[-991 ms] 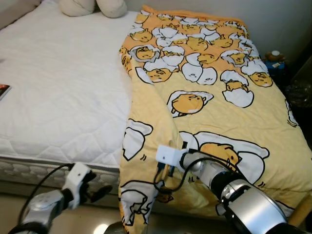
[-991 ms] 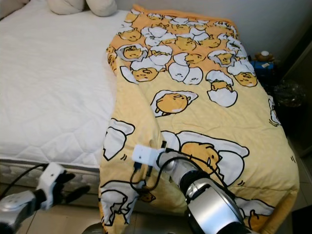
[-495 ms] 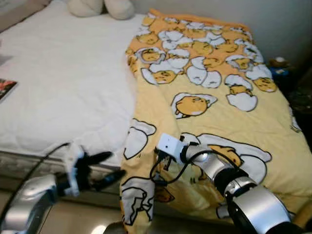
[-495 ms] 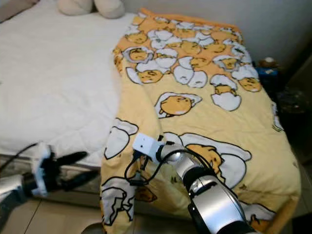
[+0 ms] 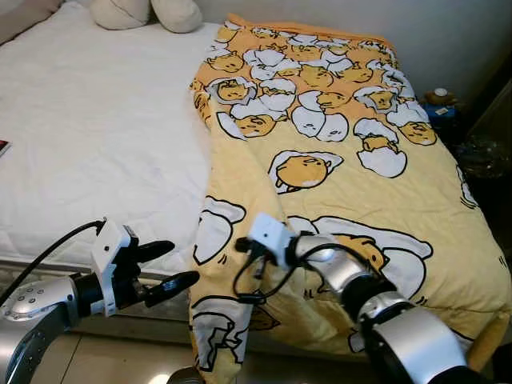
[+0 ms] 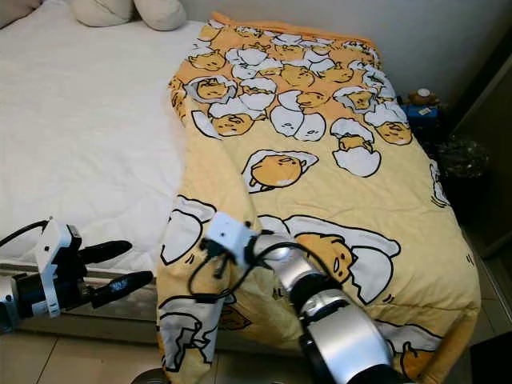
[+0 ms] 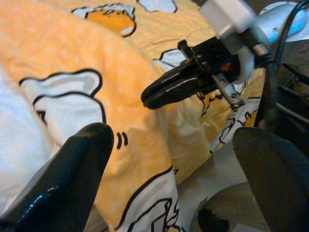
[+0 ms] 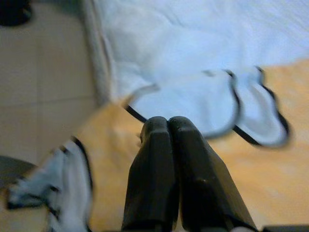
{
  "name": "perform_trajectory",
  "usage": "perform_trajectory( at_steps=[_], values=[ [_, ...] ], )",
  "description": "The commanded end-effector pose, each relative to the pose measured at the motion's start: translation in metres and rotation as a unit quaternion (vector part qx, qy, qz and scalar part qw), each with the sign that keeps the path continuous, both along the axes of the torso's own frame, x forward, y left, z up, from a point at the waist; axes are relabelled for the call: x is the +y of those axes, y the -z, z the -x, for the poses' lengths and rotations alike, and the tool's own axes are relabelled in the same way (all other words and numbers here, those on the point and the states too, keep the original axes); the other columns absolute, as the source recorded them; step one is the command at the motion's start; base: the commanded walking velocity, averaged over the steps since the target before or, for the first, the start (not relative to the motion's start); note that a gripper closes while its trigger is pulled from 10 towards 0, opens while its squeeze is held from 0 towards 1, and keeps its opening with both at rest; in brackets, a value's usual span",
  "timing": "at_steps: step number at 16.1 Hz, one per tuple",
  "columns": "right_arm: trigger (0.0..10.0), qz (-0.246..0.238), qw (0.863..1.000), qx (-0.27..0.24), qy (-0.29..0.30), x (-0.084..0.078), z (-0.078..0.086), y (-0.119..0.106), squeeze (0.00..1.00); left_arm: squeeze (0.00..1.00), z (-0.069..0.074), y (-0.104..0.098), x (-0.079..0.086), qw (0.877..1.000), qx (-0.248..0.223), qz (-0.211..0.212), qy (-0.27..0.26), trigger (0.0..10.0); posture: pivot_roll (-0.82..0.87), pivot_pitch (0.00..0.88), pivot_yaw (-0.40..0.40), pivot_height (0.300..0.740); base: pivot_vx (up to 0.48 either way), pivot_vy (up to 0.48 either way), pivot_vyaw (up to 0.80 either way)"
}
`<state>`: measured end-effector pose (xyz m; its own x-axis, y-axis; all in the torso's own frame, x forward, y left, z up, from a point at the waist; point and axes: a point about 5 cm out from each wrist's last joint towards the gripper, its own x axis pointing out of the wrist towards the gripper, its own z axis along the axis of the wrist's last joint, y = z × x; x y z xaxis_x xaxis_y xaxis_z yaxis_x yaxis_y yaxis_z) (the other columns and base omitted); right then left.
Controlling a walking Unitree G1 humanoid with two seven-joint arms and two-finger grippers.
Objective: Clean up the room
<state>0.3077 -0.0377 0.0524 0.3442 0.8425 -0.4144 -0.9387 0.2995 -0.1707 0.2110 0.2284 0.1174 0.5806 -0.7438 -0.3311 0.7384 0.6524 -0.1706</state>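
A yellow blanket (image 5: 336, 152) printed with egg figures covers the right half of the bed and hangs over its front edge. My right gripper (image 5: 240, 246) is shut, its fingers (image 8: 166, 145) pressed together and held above the blanket's folded left edge near the front; I see no cloth between them. My left gripper (image 5: 185, 261) is open and held level in front of the mattress side, just left of the hanging blanket corner (image 5: 220, 336). In the left wrist view its fingers (image 7: 72, 169) frame the blanket fold and the right gripper (image 7: 147, 99).
The bare white mattress (image 5: 96, 144) takes up the left half of the bed, with two pillows (image 5: 152, 10) at its head and a book (image 5: 2, 148) at the far left. A dark bedside stand with small items (image 5: 442, 100) is at the right. Tiled floor (image 6: 48, 360) lies below.
My left gripper has come up from the floor side and reached right, toward the hanging blanket edge. The right gripper has shifted a little left along the fold. The camera also moved.
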Motion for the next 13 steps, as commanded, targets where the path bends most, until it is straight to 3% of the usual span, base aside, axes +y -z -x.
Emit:
perform_trajectory(
  at_steps=[1, 4, 7, 8, 9, 10, 12, 13],
  values=[
    [0.0, -0.018, 1.000, -0.002, -0.018, 0.005, 0.001, -0.005, 0.00, 0.00, 0.002, -0.002, 0.001, 1.000, 0.002, -0.011, -0.002, 10.0, 0.11, 0.000, -0.067, 0.740, 0.000, 0.000, 0.00],
    [0.0, -0.056, 0.994, 0.026, -0.092, 0.029, 0.019, -0.004, 0.00, 0.00, 0.004, 0.003, 0.006, 1.000, 0.016, -0.019, -0.009, 10.0, 0.11, 0.000, -0.061, 0.740, 0.000, 0.000, 0.00],
    [0.0, -0.034, 0.996, -0.002, -0.082, 0.026, 0.015, -0.005, 0.00, 0.00, 0.003, 0.013, 0.005, 0.999, 0.025, -0.020, -0.010, 10.0, 0.11, 0.000, -0.057, 0.740, 0.000, 0.000, 0.00],
    [10.0, -0.020, 0.998, -0.016, -0.051, 0.018, 0.008, -0.005, 0.00, 0.00, 0.000, 0.019, 0.004, 0.999, 0.022, -0.022, -0.018, 10.0, 0.11, 0.000, -0.057, 0.740, 0.000, 0.000, 0.00],
    [10.0, -0.038, 0.999, -0.026, 0.021, 0.001, -0.005, -0.011, 0.00, 0.00, -0.011, 0.029, 0.005, 0.997, 0.000, -0.034, -0.069, 10.0, 0.10, 0.000, -0.057, 0.740, 0.000, 0.000, 0.00],
    [10.0, -0.038, 0.999, -0.026, 0.021, 0.001, -0.005, -0.011, 0.00, 0.00, -0.011, 0.029, 0.005, 0.997, 0.000, -0.034, -0.069, 10.0, 0.10, 0.000, -0.057, 0.740, 0.000, 0.000, 0.00],
    [10.0, -0.154, 0.974, -0.029, 0.166, -0.043, -0.029, -0.035, 0.00, 0.00, -0.038, 0.026, -0.006, 0.983, -0.074, -0.010, -0.169, 10.0, 0.08, 0.000, -0.041, 0.740, 0.000, 0.000, 0.00],
    [10.0, -0.172, 0.963, -0.041, 0.204, -0.058, -0.033, -0.040, 0.00, 0.00, -0.044, 0.023, -0.013, 0.979, -0.093, -0.004, -0.181, 10.0, 0.06, 0.000, -0.036, 0.740, 0.000, 0.000, 0.00]
  ],
)
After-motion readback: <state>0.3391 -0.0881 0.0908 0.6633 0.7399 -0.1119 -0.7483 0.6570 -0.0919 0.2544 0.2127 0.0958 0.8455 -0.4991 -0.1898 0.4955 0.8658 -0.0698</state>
